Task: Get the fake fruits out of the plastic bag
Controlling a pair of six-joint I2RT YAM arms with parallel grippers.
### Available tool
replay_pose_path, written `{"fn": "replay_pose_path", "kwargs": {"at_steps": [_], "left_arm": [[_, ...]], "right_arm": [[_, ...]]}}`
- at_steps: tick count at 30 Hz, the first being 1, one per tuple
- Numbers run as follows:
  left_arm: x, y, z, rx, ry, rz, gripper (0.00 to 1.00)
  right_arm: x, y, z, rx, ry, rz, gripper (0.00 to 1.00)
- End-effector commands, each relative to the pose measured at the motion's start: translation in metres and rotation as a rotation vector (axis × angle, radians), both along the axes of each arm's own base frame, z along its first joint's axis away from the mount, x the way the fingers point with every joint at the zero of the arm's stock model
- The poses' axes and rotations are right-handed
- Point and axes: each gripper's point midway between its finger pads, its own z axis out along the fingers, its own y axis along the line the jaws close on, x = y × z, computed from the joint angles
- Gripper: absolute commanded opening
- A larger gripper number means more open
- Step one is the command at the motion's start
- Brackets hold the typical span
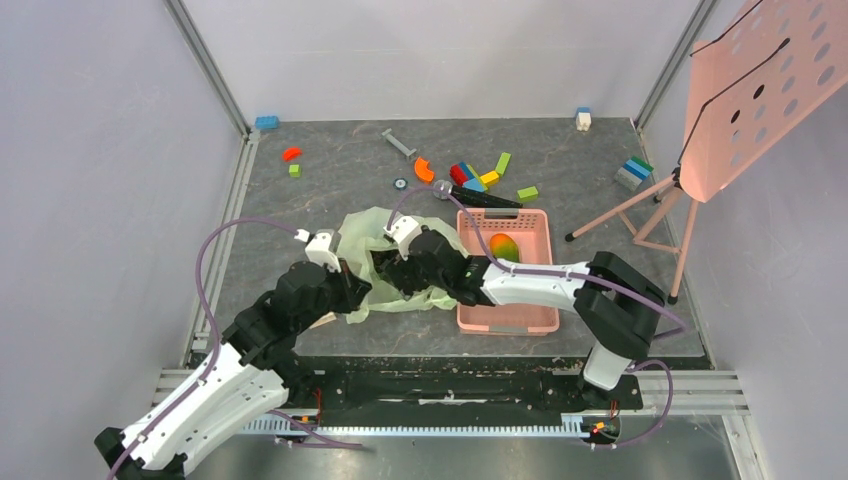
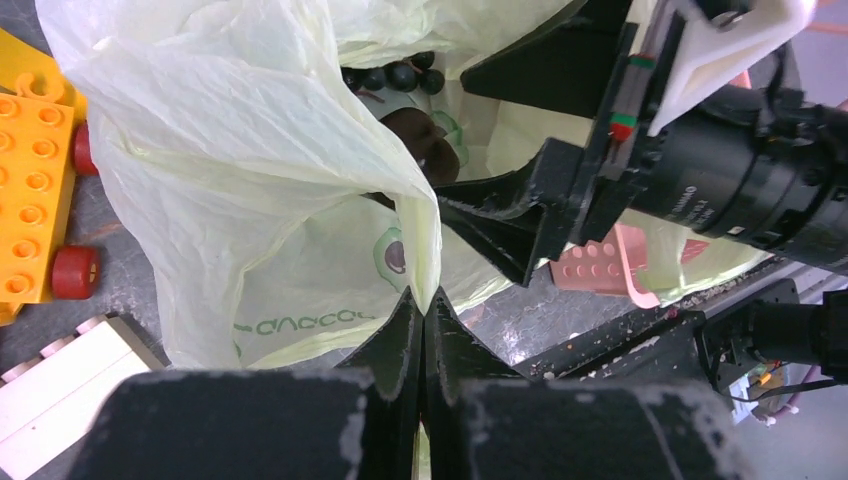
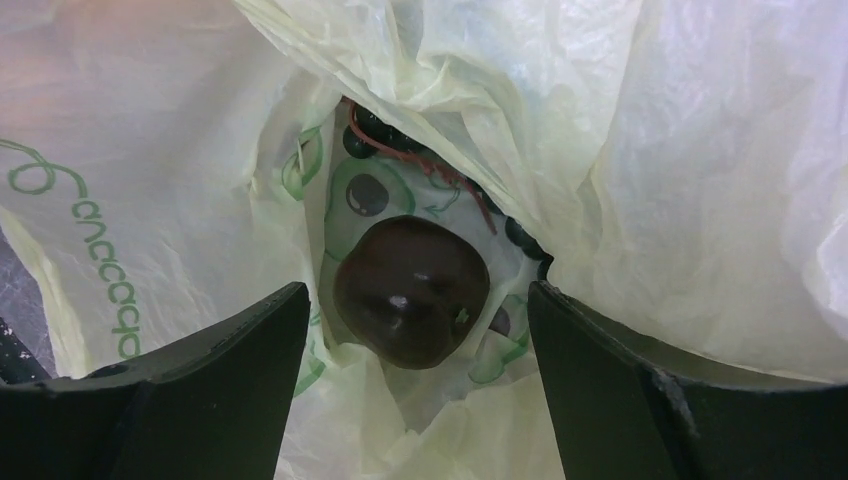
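Right wrist view: the right gripper [image 3: 417, 300] stands wide open inside the mouth of the plastic bag [image 3: 700, 150] and holds nothing. The dark brown round fruit [image 3: 410, 290] lies at frame centre, directly between the two fingers, with a visible gap on each side. It rests on the printed inner film of the bag. The bunch of blackish grapes [image 3: 385, 135] lies beyond it, toward the upper centre of the frame, partly under a fold.

Left wrist view: the left gripper [image 2: 424, 305] is fully closed on a fold of the bag rim at lower centre, holding the film up so that the mouth gapes.

Top external view: the bag lies at frame centre between the two arms, just left of the pink basket [image 1: 505, 322]. The orange-red-green mango [image 1: 504, 247] lies in the basket, outside the bag. No dark green oval fruit shows in any view.

Handling, as a judgement:
- The round fruit looks like a rigid, glossy plastic shell, so it is probably light, hard and slippery. Take hold across its widest part. A grip set higher would likely squeeze it out of the jaws.
- The bag is thin, soft and crinkly. It yields to any contact and can be trapped between a finger and the fruit.
- The grapes form a lumpy cluster. The body of the bunch should give a surer hold than its stem.
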Motion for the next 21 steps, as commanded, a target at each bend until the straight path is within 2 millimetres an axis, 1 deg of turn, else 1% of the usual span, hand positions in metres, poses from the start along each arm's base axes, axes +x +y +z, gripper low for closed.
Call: {"fn": "replay_pose_path", "kwargs": {"at_steps": [1,4,6,9,10,12,13,16,19,21], "left_arm": [[0.002,-0.010,0.012,-0.079,-0.023,-0.007,0.02],[0.002,-0.009,0.011,-0.081,-0.022,-0.006,0.02],[0.002,-0.009,0.011,-0.080,-0.022,-0.004,0.02],[0.002,-0.008,0.011,-0.079,-0.022,-0.002,0.02],[0.002,-0.008,0.011,-0.079,-0.023,-0.002,0.02],[0.002,-0.008,0.011,-0.079,-0.025,-0.001,0.02],[0.002,-0.008,0.011,-0.079,-0.025,0.000,0.02],[0.002,-0.007,0.011,-0.077,-0.026,0.003,0.02],[0.002,-0.006,0.011,-0.078,-0.027,0.008,0.02],[0.002,-0.006,0.010,-0.078,-0.027,0.010,0.02]], "right_arm": [[-0.002,-0.003,-0.016,-0.006,0.036,-0.032,0.84],[-0.006,-0.002,-0.027,-0.008,0.058,-0.021,0.84],[-0.006,-0.003,-0.035,-0.019,0.063,-0.023,0.84],[-0.003,-0.004,-0.041,-0.034,0.060,-0.031,0.82],[-0.002,-0.003,-0.042,-0.034,0.059,-0.029,0.80],[-0.001,-0.002,-0.041,-0.025,0.051,-0.025,0.73],[0.000,-0.001,-0.040,-0.022,0.046,-0.023,0.70],[0.001,0.000,-0.029,0.004,0.019,-0.020,0.59],[0.001,-0.002,-0.011,0.041,-0.016,-0.014,0.55],[0.000,-0.003,0.002,0.063,-0.039,-0.003,0.54]]}}
